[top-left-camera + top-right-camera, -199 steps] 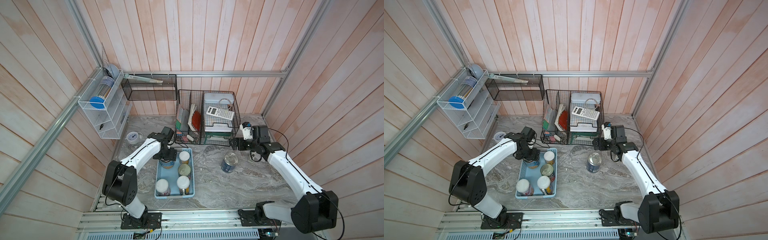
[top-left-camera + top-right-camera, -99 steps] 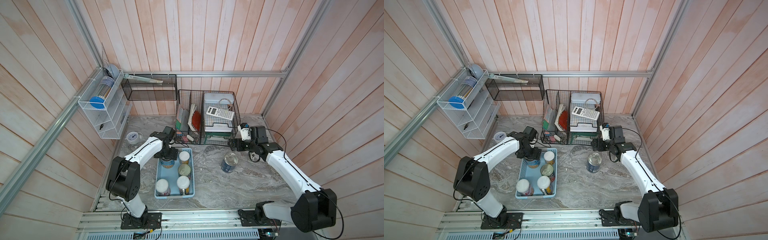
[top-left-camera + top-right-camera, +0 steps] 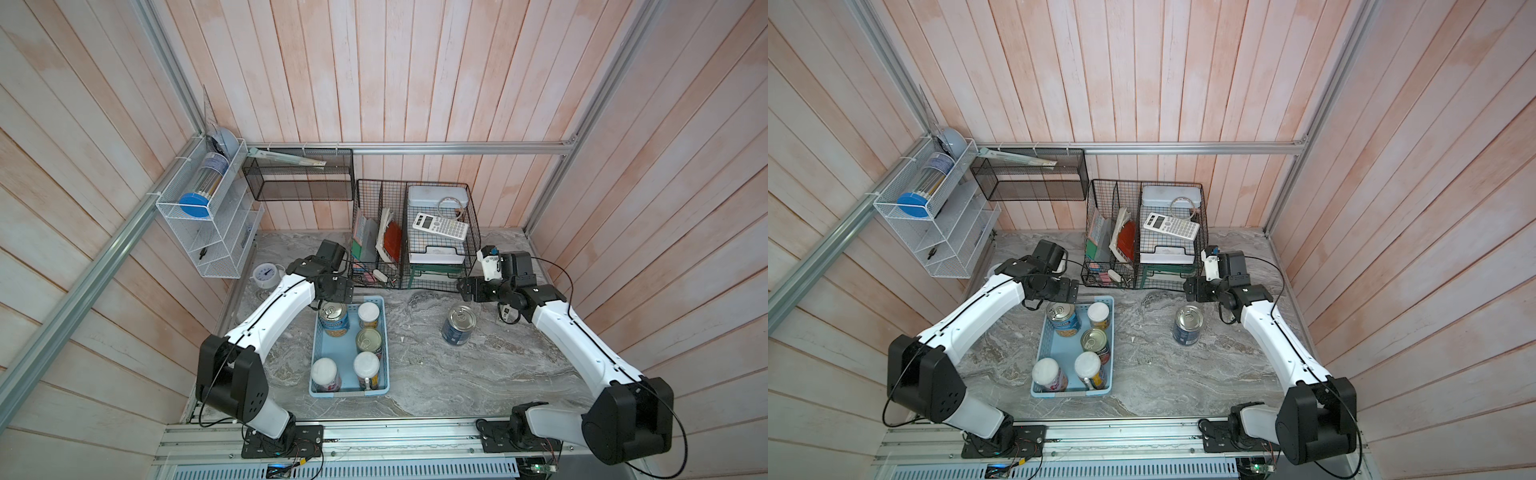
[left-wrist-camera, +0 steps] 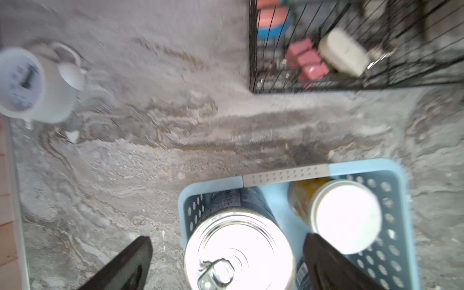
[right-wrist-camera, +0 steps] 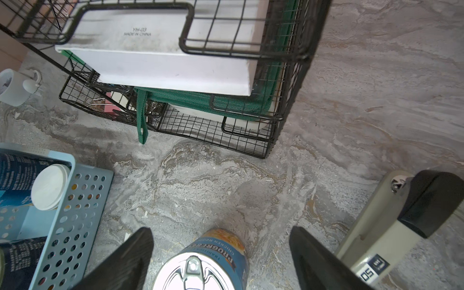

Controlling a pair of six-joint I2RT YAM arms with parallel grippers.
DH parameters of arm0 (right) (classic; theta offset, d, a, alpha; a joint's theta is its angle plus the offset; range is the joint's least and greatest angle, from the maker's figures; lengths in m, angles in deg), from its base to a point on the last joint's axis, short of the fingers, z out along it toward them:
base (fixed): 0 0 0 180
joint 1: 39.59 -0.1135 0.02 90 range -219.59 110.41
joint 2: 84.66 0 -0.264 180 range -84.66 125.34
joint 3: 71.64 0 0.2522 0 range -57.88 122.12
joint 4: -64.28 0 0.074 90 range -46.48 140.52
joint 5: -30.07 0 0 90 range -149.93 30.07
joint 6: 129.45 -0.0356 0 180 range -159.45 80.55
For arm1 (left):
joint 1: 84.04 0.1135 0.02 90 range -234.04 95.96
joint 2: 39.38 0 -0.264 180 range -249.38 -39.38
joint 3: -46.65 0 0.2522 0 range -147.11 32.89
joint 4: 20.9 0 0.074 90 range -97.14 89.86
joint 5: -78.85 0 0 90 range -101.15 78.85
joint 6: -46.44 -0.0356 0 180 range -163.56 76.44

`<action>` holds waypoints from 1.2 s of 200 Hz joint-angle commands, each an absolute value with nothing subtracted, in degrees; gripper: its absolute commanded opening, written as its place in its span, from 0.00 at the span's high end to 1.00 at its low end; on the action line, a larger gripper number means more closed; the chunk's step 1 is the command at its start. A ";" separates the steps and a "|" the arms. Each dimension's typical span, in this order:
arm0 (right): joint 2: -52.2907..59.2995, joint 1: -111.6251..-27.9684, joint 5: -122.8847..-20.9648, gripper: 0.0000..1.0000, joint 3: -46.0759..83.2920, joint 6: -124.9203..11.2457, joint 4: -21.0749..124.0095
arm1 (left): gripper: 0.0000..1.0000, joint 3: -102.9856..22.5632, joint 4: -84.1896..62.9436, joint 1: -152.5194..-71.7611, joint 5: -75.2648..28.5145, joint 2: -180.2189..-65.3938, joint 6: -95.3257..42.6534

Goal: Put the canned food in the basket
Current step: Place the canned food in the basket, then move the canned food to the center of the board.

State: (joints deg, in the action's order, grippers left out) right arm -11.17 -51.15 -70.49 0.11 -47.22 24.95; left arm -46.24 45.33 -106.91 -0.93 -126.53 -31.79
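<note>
Pincer on the left [image 4: 227, 241] hangs spread wide over the blue-labelled can [image 3: 333, 320] in the basket [image 3: 350, 393]. One finger is outside the wall and one sits between that can and a white-lidded jar [image 3: 368, 313]. Both seem clear of the can's sides, so I read it as set down in the far corner. Four more stand with it: that jar, the red-labelled can [image 3: 368, 340] and the two near jars [image 3: 326, 372]. They are packed close, leaving a bare patch beside the red one for the sixth. Further right, the last can [image 3: 458, 325] stands upright on the marble top [image 3: 436, 374], well apart from the basket. My right pincer [image 5: 221, 232] is above it with fingers spread to either side and nothing gripped. The can lies low between them.
</note>
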 commanded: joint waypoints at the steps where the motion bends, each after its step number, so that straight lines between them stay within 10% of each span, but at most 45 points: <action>1: -11.01 -50.48 -68.53 0.08 -0.17 -48.98 24.13 | 0.00 -50.75 44.54 -112.29 2.13 -122.06 -32.91; 98: -11.81 -45.31 -64.45 0.08 -1.31 -53.85 22.68 | 0.00 -65.71 34.67 -144.01 -1.70 -139.09 -38.43; 240: -10.48 -46.15 -91.78 0.18 -17.90 -64.08 37.04 | 0.00 -56.71 29.45 -142.07 -0.60 -136.30 -35.10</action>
State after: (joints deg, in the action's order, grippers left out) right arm -11.36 -45.33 -83.56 -15.29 -60.40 32.54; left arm -59.35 31.51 -143.74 -0.40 -138.99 -36.22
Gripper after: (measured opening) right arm 0.822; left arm 0.999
